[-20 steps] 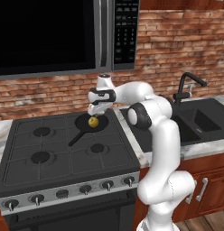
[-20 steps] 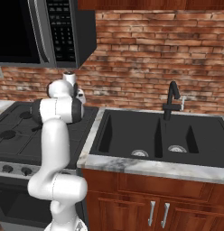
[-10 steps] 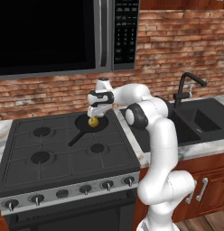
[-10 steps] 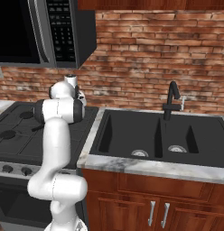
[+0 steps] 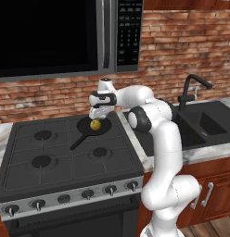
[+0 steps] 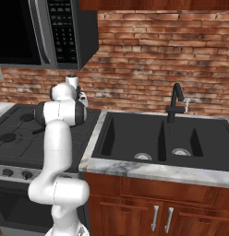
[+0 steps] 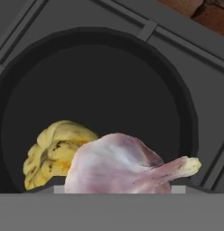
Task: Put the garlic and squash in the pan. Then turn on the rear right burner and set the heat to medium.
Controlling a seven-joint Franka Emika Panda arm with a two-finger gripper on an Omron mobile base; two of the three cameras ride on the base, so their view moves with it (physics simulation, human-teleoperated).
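Little has shifted since the earlier frame: your gripper (image 5: 99,115) is hovering over the pan (image 5: 84,130), beside the squash (image 5: 94,124). Up close, it is pinching the garlic (image 7: 119,165); it looks light and papery, so hold gently.

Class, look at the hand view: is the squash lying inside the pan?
Yes, the yellow squash sits within the black pan's round rim.
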